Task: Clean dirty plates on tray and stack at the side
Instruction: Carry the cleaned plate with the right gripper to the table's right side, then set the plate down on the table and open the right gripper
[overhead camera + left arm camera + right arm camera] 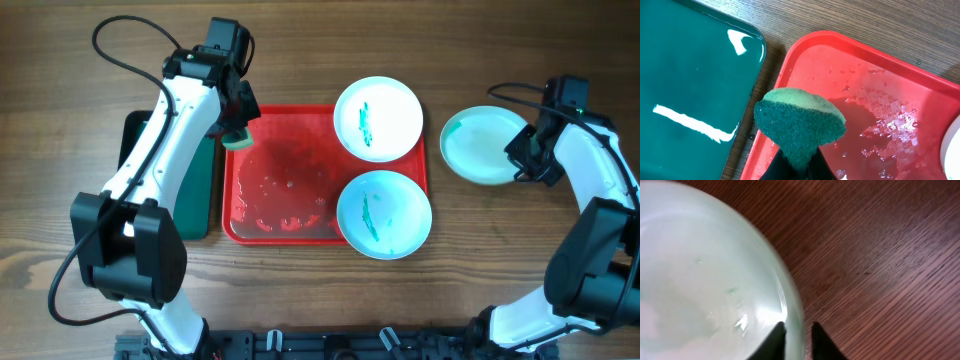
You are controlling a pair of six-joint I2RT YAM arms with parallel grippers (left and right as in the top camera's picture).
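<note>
The red tray (pixel 290 160) lies mid-table, its bare floor wet (pixel 900 75). Two dirty plates with green smears rest on its right side, one at the back (pixel 378 118) and one at the front (pixel 384 214). A third plate (pixel 485 145), pale aqua with a green smear showing (pixel 705 270), lies on the table to the right of the tray. My right gripper (pixel 522 152) straddles its right rim (pixel 798 326), open, with a gap beside the outer finger. My left gripper (pixel 238 128) is shut on a green sponge (pixel 800 122) over the tray's back left corner; the sponge hides its fingertips (pixel 797 167).
A dark green tray (pixel 200 190) lies just left of the red one, partly under my left arm (pixel 690 75). Bare wooden table surrounds the plate on the right. Water drops dot the red tray's floor.
</note>
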